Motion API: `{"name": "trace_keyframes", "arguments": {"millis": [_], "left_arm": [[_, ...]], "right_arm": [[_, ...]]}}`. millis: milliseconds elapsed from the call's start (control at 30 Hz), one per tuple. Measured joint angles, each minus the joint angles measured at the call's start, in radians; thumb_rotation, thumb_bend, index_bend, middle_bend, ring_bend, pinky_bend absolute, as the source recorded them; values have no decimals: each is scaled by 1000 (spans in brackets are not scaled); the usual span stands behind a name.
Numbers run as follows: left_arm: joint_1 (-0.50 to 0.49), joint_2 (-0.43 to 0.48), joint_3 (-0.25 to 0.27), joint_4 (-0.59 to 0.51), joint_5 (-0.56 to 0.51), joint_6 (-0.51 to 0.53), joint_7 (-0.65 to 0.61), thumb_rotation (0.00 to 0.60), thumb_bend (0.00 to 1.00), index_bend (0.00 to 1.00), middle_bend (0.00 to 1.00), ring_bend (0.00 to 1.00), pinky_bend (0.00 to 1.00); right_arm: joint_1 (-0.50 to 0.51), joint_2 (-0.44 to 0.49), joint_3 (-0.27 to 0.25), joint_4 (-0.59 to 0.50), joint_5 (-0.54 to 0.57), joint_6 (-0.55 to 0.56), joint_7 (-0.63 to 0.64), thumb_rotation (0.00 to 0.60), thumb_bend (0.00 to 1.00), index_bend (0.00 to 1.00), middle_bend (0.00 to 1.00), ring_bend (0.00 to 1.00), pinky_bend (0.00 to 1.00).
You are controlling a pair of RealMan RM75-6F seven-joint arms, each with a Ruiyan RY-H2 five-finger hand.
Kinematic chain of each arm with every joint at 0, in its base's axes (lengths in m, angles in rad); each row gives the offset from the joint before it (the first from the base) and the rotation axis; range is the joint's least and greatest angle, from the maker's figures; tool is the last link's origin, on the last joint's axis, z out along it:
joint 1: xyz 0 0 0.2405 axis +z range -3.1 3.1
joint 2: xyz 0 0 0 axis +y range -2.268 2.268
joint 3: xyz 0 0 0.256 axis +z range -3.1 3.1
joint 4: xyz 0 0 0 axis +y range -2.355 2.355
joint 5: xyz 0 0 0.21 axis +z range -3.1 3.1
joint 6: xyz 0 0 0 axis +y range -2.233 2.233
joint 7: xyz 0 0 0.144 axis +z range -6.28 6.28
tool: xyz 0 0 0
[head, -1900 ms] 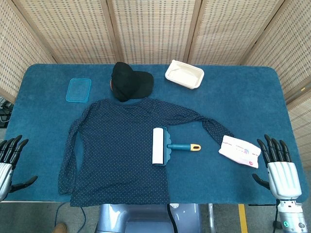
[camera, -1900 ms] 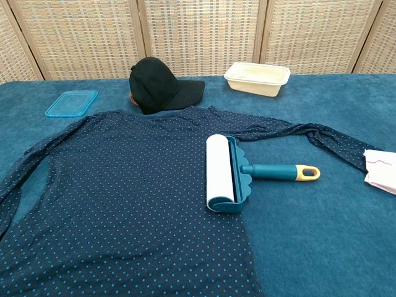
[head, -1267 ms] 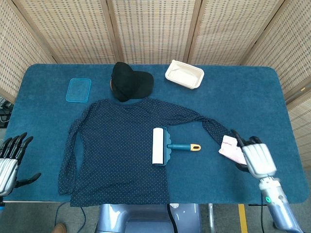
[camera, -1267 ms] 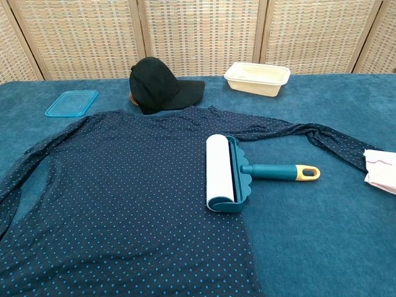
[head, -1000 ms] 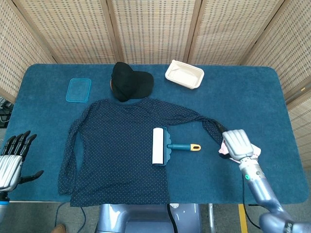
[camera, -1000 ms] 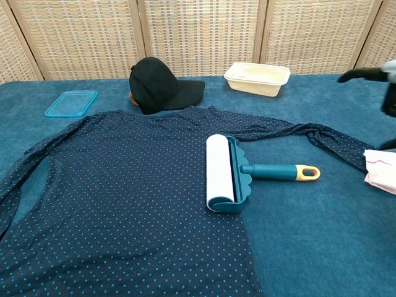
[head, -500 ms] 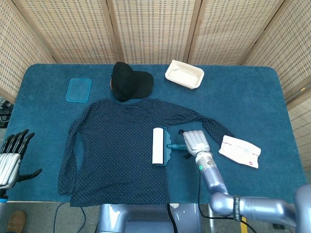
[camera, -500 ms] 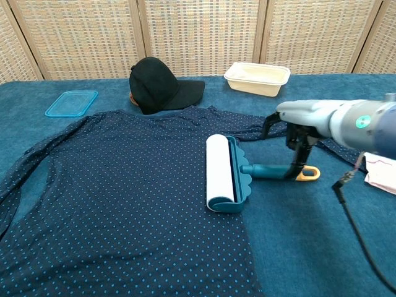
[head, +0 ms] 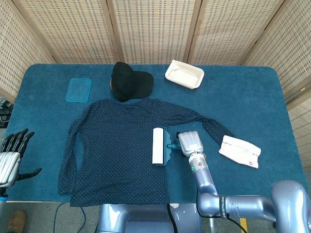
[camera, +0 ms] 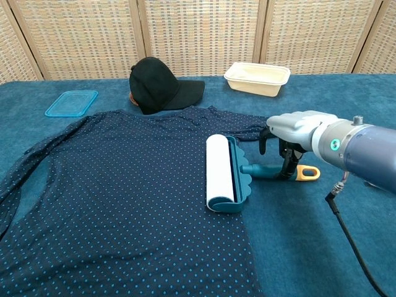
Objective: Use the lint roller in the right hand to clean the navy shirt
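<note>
At far left, off the table edge, left hand (head: 10, 158) idle, fingers spread, holding nothing. Across the middle, navy shirt (head: 116, 145) spread flat. On its right hem, lint roller (camera: 226, 174), white drum running front to back, handle pointing right. Directly over that handle, right hand (camera: 291, 130), fingers curling down around it; grip not yet clearly closed.

Woven screens (head: 155, 29) (wicker, perhaps) stand behind a blue-carpeted table (head: 252, 97).
</note>
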Motion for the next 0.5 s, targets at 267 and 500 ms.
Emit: {"name": "trace_keyframes", "arguments": {"millis": [267,500], "left_arm": [[-4,-4,1,1,-6,-5,8,600,0,0,0,0,0],[-6,-4,0,3,-12,-8,9,600,0,0,0,0,0]], "right_arm": [[-3,-19,-16,34,-6,-14,13,600,416,367,1000,1000,1000],[-2,-55,-29,87,-38,-15,18,600,429,373,1000,1000,1000]]}}
